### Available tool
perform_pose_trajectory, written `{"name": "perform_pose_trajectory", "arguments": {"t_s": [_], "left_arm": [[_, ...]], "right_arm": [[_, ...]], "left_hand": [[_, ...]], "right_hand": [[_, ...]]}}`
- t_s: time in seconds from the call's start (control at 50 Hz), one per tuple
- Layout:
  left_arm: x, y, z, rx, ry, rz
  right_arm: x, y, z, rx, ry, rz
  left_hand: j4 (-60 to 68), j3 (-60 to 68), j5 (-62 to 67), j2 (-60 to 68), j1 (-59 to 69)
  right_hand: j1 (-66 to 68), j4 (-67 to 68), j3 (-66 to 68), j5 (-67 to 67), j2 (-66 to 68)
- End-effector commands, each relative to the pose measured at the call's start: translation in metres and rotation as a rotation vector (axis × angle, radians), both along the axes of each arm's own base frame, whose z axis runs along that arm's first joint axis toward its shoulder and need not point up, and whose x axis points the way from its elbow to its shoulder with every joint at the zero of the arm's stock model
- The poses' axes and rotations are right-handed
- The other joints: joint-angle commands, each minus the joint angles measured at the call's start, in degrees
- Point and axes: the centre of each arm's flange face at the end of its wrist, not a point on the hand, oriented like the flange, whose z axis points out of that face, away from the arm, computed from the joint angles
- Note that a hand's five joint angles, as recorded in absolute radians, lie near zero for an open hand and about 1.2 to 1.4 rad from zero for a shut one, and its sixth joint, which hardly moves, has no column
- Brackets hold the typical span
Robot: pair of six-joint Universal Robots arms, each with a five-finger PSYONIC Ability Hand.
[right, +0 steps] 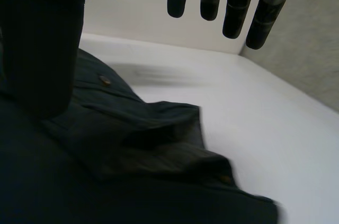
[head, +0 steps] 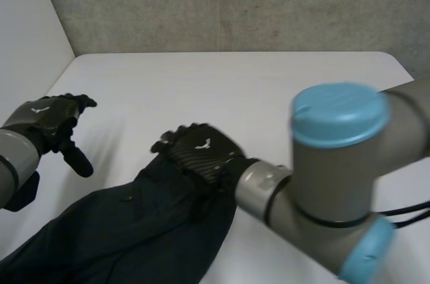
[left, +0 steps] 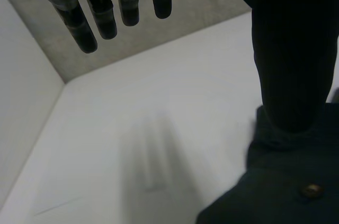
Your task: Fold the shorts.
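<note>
Dark navy shorts (head: 134, 230) lie crumpled on the white table (head: 235, 89), running from the near left corner toward the middle. My right hand (head: 198, 150) is over their far end, open, its fingers (right: 233, 7) straight above the cloth. Under that palm the shorts (right: 132, 144) are wrinkled, with a small button (right: 105, 80) beside the thumb. My left hand (head: 47, 123) hovers over bare table left of the shorts, open, with fingers (left: 103, 12) straight and spread. Beside its thumb an edge of the shorts (left: 275, 187) carries a button (left: 312, 189).
A grey concrete wall (head: 235, 2) stands behind the table and a white wall (head: 27, 29) closes its left side. My right arm's elbow (head: 336, 163) hides the near right part of the table. Bare tabletop stretches beyond both hands.
</note>
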Motion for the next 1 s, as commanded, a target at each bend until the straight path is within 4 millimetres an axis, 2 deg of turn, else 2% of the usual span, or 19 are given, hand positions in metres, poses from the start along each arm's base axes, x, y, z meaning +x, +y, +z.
{"name": "perform_pose_trajectory", "arguments": {"t_s": [0.02,0.1,0.12,0.2,0.22,0.28,0.34,0.44,0.48,0.6,0.84,0.92,1.0], "left_arm": [[0.007,0.005,0.001,-0.042,0.014,0.019],[0.009,0.010,0.002,-0.046,0.016,0.024],[0.010,0.011,0.002,-0.048,0.016,0.025],[0.011,0.018,0.001,-0.045,0.016,0.024],[0.012,0.020,0.000,-0.043,0.015,0.024],[0.013,0.026,-0.003,-0.038,0.013,0.022],[0.014,0.031,-0.006,-0.027,0.010,0.018],[0.012,0.035,-0.012,0.000,0.011,-0.006],[0.010,0.038,-0.014,0.019,0.015,-0.029],[0.004,0.048,-0.017,0.071,0.028,-0.097],[-0.019,0.086,-0.033,0.176,0.005,-0.261],[-0.023,0.081,-0.047,0.197,-0.005,-0.267],[-0.027,0.070,-0.062,0.208,-0.021,-0.252]], "right_arm": [[0.032,0.008,-0.034,0.051,0.000,0.055],[0.040,0.001,-0.054,0.066,0.027,0.042],[0.041,0.000,-0.056,0.064,0.027,0.039],[0.047,-0.009,-0.052,0.029,0.013,0.011],[0.048,-0.013,-0.048,0.011,0.004,-0.011],[0.049,-0.021,-0.039,-0.026,-0.010,-0.058],[0.045,-0.039,-0.026,-0.087,-0.019,-0.169],[0.017,-0.084,-0.002,-0.223,0.012,-0.432],[0.012,-0.090,0.005,-0.263,0.020,-0.479],[0.006,-0.096,0.018,-0.365,0.020,-0.539],[-0.009,-0.097,0.020,-0.368,0.046,-0.561],[-0.025,-0.106,0.028,-0.368,0.047,-0.604],[-0.039,-0.105,0.035,-0.364,0.050,-0.626]], "left_hand": [[-0.7,-1.2,-1.5,-0.3,1.5],[-1.0,-1.5,-1.9,-0.7,1.1],[-1.0,-1.5,-1.9,-0.7,1.1],[-1.0,-1.5,-1.9,-0.7,1.1],[-0.8,-1.4,-1.7,-0.5,1.3],[-0.7,-1.2,-1.5,-0.3,1.5],[-0.5,-1.0,-1.4,-0.2,1.6],[-0.2,-0.7,-1.0,0.2,2.0],[0.0,-0.5,-0.9,0.3,2.1],[0.3,-0.2,-0.5,0.7,2.5],[0.7,0.1,-0.2,1.0,2.8],[0.8,0.3,0.0,1.2,3.0],[3.5,3.0,2.7,3.9,5.6]], "right_hand": [[4.3,-0.2,1.0,-0.3,1.9],[14.1,9.5,10.8,9.4,11.6],[21.3,16.7,18.0,16.6,18.8],[67.5,62.9,64.2,62.8,65.0],[71.0,66.5,67.7,66.4,68.6],[71.1,66.5,67.8,66.4,68.6],[71.1,66.5,67.8,66.4,68.6],[71.1,66.5,67.8,66.4,68.6],[71.1,66.5,67.8,66.4,68.6],[71.1,66.5,67.8,66.4,68.6],[71.1,66.5,67.8,66.4,68.6],[71.1,66.5,67.8,66.4,68.6],[71.1,66.5,67.8,66.4,68.6]]}}
